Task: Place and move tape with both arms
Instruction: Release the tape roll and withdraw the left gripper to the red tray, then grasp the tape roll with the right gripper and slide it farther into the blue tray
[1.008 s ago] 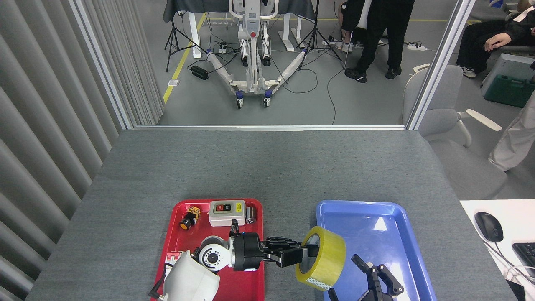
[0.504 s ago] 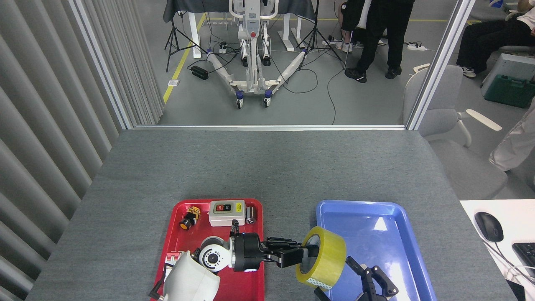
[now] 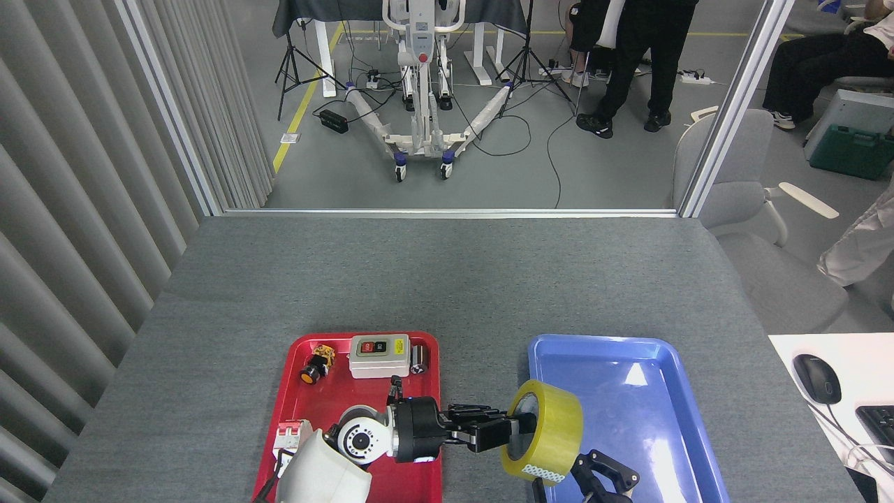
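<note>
The tape (image 3: 548, 434), a wide yellow roll with a white core, hangs on edge over the left side of the blue tray (image 3: 656, 391). My left gripper (image 3: 513, 432) reaches in from the left across the gap between the trays and is shut on the roll's rim. My right gripper (image 3: 602, 478) shows at the bottom edge, just right of and below the roll, black fingers spread open with nothing between them; its lower part is cut off by the frame.
A red tray (image 3: 314, 398) on the left holds a small orange-capped push button (image 3: 316, 364), a grey switch box (image 3: 378, 355) and small parts. A computer mouse (image 3: 816, 378) lies on a white desk at right. People stand beyond the table.
My left gripper has carried the tape slightly right and down. My right gripper has moved left, closer under the roll.
</note>
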You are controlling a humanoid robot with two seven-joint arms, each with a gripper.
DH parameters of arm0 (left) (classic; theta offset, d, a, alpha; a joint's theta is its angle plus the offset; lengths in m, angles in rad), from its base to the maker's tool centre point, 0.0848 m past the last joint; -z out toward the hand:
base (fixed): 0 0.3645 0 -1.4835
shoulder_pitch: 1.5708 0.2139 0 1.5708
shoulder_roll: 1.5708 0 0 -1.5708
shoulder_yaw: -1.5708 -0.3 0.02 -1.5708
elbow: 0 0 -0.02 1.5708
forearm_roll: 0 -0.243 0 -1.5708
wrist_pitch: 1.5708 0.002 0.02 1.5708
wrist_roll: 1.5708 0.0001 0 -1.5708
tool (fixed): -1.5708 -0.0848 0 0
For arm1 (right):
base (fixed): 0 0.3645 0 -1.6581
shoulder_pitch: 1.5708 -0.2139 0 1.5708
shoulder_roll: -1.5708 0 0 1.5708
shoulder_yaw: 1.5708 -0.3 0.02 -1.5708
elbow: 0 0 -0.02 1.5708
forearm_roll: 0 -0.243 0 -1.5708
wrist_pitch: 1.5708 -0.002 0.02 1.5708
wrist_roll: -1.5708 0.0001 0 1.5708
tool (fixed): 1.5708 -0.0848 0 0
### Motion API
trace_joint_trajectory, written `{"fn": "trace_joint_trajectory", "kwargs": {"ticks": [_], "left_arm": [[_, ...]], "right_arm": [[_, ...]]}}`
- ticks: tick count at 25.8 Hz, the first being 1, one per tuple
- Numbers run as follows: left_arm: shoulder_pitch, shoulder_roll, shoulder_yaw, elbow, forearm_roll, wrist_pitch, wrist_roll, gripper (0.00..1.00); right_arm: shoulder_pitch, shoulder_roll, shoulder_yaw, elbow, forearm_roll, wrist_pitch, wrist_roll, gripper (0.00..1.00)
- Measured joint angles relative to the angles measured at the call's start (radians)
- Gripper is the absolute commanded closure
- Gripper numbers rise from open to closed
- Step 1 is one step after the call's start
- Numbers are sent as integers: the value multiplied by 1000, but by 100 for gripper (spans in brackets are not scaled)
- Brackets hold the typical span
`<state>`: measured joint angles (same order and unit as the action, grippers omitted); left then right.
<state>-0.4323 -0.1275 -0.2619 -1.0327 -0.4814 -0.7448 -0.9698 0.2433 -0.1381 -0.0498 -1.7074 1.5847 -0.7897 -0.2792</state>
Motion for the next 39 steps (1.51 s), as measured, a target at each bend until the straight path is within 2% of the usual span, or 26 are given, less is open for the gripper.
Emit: {"fn": "trace_joint_trajectory", "kwargs": {"ticks": [2, 3, 4, 5, 6, 11, 15, 17, 21, 24, 27, 30, 34, 39], "left_arm": [[6, 0, -2, -1, 0, 1, 5, 64], [8, -1, -1, -1, 0, 1, 5, 35], [9, -1, 2, -2, 0, 1, 4, 18], [11, 0, 8, -2, 2, -7, -7, 3], [12, 0, 16, -2, 5, -21, -24, 0], [20, 0, 59, -29, 14, -38, -16, 0], [58, 9, 141, -124, 83, -40, -1, 0], [80, 16, 180, -178, 126, 10, 23, 0], [108, 82, 219, -235, 159, 223, 202, 0], [157, 155, 228, -262, 163, 300, 410, 1], [224, 218, 242, -304, 162, 318, 608, 2], [296, 268, 267, -353, 120, 325, 732, 4], [382, 288, 307, -422, -85, 339, 839, 14], [448, 275, 281, -504, -383, 448, 971, 9]], "right_arm": [[-1, 0, 6, 0, 0, 0, 2, 99], [-1, 0, 8, 0, 0, 0, 2, 100], [-1, 0, 9, 0, 0, 0, 3, 100], [-2, 0, 9, 0, 0, 0, 6, 100], [-2, 0, 8, 1, 0, 8, 8, 100], [-3, -1, 9, 0, 0, 5, 6, 100], [-2, -2, 3, 0, -4, 5, 2, 100], [-1, -4, -2, 0, -6, 5, 1, 100], [-1, -12, -11, 1, -1, 4, -4, 100], [-16, -30, -11, -2, 11, 6, 55, 100], [-43, -50, -11, -9, 9, 67, 177, 100], [-78, -78, -13, -14, 3, 182, 317, 100], [-124, -105, -19, -16, -6, 287, 549, 100], [-186, -117, -20, -16, -12, 368, 949, 100]]}}
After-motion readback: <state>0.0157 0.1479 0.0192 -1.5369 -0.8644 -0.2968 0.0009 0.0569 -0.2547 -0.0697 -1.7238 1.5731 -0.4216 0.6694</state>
